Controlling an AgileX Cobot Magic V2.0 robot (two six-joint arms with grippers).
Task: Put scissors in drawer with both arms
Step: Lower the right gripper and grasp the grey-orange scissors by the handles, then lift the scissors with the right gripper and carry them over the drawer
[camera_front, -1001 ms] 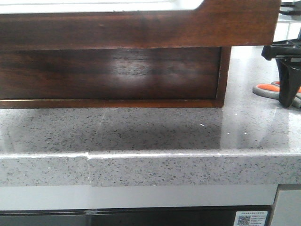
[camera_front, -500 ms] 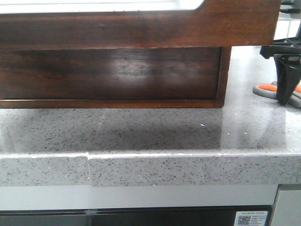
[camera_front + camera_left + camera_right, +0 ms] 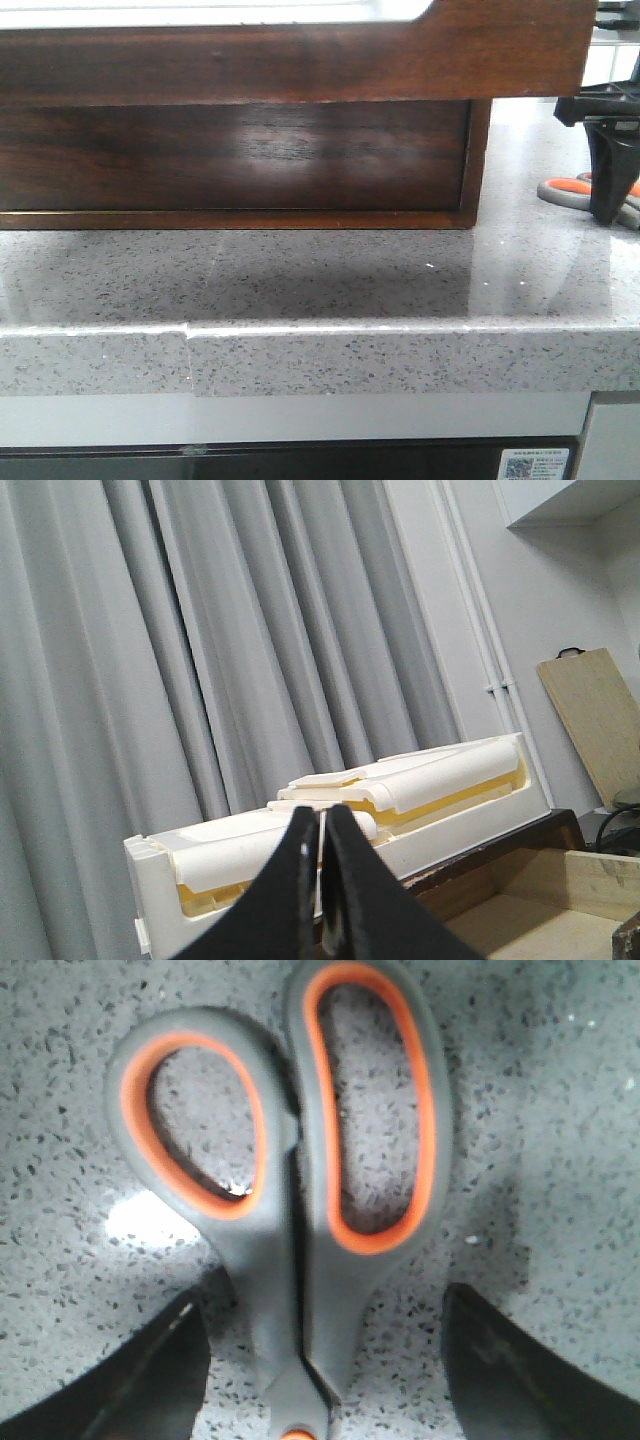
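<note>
The scissors [image 3: 566,190], grey-handled with orange-lined loops, lie flat on the speckled counter at the far right of the front view. My right gripper [image 3: 615,212] stands over them, open. In the right wrist view its black fingers [image 3: 130,1380] flank the scissors [image 3: 300,1220] near the handle neck, with bare counter between each finger and the handles. The drawer [image 3: 300,60] is the dark glossy wood front jutting forward at the top, its pale cutout along the upper edge. My left gripper [image 3: 323,815] is shut on nothing and points at curtains; it does not show in the front view.
A dark wood cabinet panel [image 3: 240,155] sits under the drawer front. The grey speckled counter [image 3: 300,280] ends in a front edge with a seam. White foam packing [image 3: 400,800] and a leaning wooden board [image 3: 590,720] show past the left gripper.
The right gripper shifted only slightly above the scissors, a little up and back down. Scissors and drawer have not moved.
</note>
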